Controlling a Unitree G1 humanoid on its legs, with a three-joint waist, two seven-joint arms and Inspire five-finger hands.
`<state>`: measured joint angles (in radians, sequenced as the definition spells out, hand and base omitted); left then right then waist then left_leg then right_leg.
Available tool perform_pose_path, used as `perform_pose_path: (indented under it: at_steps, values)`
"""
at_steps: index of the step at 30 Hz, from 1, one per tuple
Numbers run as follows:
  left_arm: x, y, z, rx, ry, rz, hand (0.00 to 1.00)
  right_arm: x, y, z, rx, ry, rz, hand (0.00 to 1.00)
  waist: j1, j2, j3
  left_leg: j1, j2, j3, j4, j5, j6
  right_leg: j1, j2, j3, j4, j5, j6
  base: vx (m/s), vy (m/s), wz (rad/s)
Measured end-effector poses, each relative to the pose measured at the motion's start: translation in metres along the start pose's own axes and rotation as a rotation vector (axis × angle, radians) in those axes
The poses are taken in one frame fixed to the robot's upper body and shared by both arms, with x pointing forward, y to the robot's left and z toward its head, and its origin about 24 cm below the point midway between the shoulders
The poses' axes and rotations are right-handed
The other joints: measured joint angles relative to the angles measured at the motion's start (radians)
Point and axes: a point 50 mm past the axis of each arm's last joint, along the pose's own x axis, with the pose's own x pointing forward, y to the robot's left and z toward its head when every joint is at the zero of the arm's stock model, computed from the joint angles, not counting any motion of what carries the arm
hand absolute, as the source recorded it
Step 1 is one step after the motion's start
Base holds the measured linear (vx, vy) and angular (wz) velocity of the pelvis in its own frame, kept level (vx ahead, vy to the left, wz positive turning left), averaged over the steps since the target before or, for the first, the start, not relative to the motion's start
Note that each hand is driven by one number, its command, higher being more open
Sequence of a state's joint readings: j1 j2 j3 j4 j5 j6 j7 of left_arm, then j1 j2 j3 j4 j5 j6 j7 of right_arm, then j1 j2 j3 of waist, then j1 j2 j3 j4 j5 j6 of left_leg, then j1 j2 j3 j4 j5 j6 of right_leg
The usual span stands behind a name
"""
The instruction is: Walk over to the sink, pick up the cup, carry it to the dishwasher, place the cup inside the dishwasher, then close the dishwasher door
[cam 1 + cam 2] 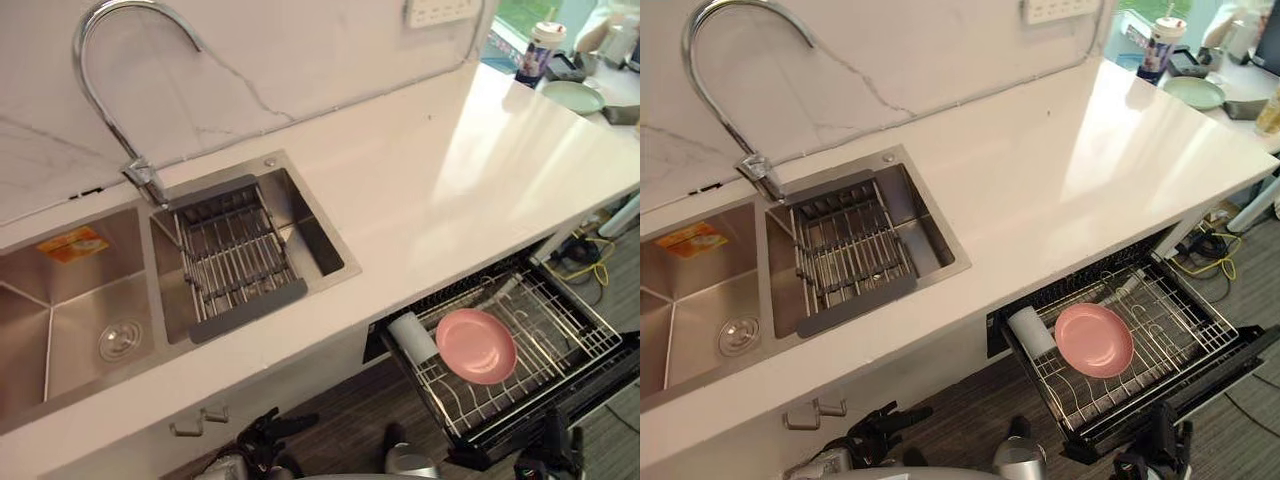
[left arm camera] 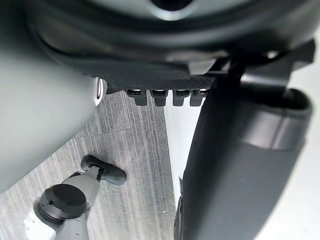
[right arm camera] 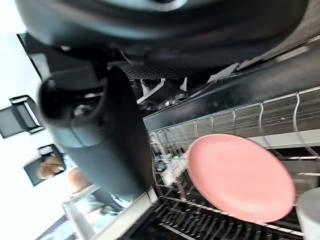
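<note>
In dishwasher rack (image 1: 572,330): white cup (image 1: 412,335) on its side, touching pink plate (image 1: 476,345); looks placed.
Dishwasher door (image 1: 590,392): down, not yet closed.
Right hand (image 1: 548,452): near door edge, likely for closing; fingers, cannot tell.
Left hand (image 1: 262,432): relaxed, empty.

The plate (image 1: 476,346) is pink, the cup (image 1: 412,337) white, the wall (image 1: 250,70) grey-veined white

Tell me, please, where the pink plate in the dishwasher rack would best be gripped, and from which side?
Probably pinch the pink plate by the rim opposite the white cup, coming from above. It lies nearly flat, face up, on the rack, and the cup crowds its other edge.
</note>
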<state>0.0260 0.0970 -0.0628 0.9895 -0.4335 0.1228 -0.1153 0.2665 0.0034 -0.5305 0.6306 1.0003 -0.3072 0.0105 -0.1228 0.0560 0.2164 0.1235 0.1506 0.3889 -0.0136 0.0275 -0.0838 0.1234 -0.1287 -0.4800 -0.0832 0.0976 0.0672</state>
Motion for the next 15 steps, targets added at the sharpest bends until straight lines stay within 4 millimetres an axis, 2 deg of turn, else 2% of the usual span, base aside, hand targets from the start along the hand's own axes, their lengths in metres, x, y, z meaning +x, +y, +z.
perform_pose_path:
  at_steps: [3,7,10,11,15]
  values:
    - [0.000,0.002,0.000,-0.024,-0.005,0.007,1.00,0.000,-0.002,-0.003,0.001,0.014,0.000,1.00,0.011,-0.004,-0.001,0.009,-0.003,-0.026,-0.002,0.004,-0.001,0.023,-0.002,-0.024,0.000,-0.005,0.003,0.05,0.016,0.22]
    - [-0.001,0.004,-0.001,-0.041,-0.012,0.013,1.00,0.003,0.006,-0.007,-0.046,0.042,0.059,1.00,0.029,-0.006,-0.002,0.009,-0.011,-0.050,-0.002,0.012,0.001,0.038,-0.005,-0.052,0.000,-0.007,0.005,-0.01,0.025,0.18]
    - [-0.002,0.005,-0.001,-0.064,-0.031,0.009,1.00,0.008,0.020,-0.013,-0.061,0.084,0.111,1.00,0.039,-0.006,-0.002,0.008,-0.012,-0.076,-0.001,0.021,0.003,0.052,-0.005,-0.077,0.000,-0.015,0.012,-0.04,0.010,0.23]
    - [-0.002,0.005,0.000,-0.072,-0.044,0.008,1.00,0.011,0.026,-0.014,-0.061,0.103,0.136,1.00,0.058,-0.006,-0.002,0.005,-0.011,-0.084,-0.001,0.025,0.002,0.053,-0.003,-0.084,-0.001,-0.016,0.010,-0.05,0.006,0.17]
    - [-0.003,0.008,0.003,-0.107,-0.077,0.010,1.00,0.020,0.042,-0.013,-0.106,0.165,0.216,1.00,0.083,-0.005,-0.003,-0.015,-0.010,-0.116,0.004,0.031,-0.002,0.058,-0.001,-0.117,-0.001,-0.017,0.008,-0.03,0.009,0.23]
